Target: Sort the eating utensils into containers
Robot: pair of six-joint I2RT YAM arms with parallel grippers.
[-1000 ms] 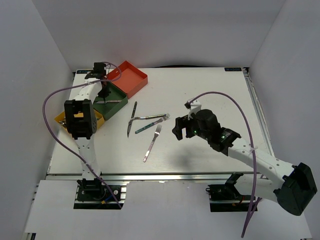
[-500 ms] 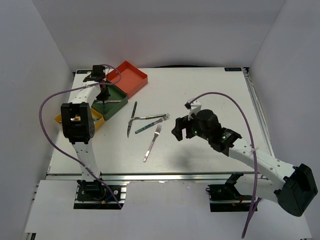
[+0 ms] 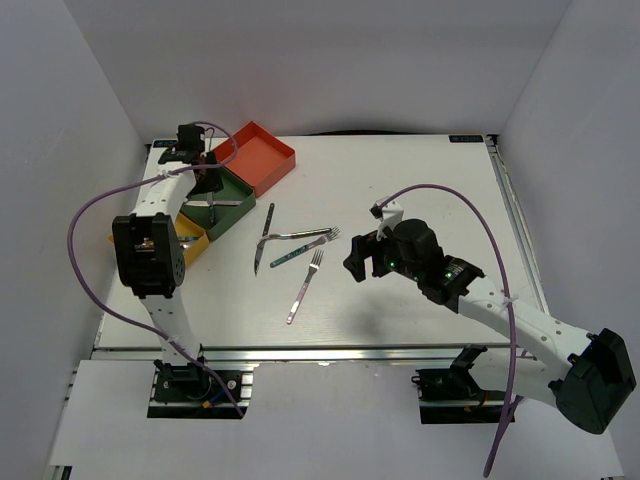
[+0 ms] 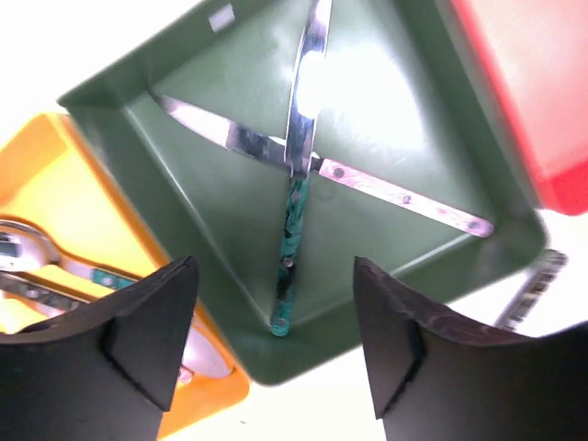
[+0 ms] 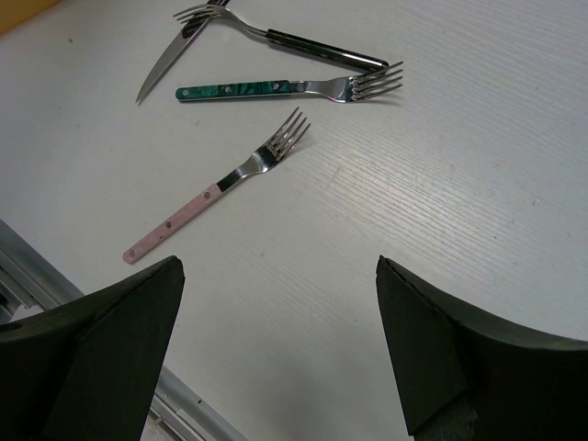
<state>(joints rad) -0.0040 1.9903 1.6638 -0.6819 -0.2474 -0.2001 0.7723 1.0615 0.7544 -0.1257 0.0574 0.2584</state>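
1. The place was a robotics lab, set up as a closed test cell.
2. Plain white panels (image 3: 70, 100) walled in a white table (image 3: 420, 180) on three sides.
3. A metal frame rail (image 3: 330, 352) ran along the near edge, where the left arm (image 3: 150, 250) and the right arm (image 3: 430, 265) were bolted.
4. Purple cables (image 3: 432, 186) looped loose off both arms.
5. Stray forks (image 3: 303, 287) and small coloured trays (image 3: 265, 158) lay straight on the bare tabletop.

High top view; wrists close above fork (image 5: 220, 188), tray (image 4: 211, 202).
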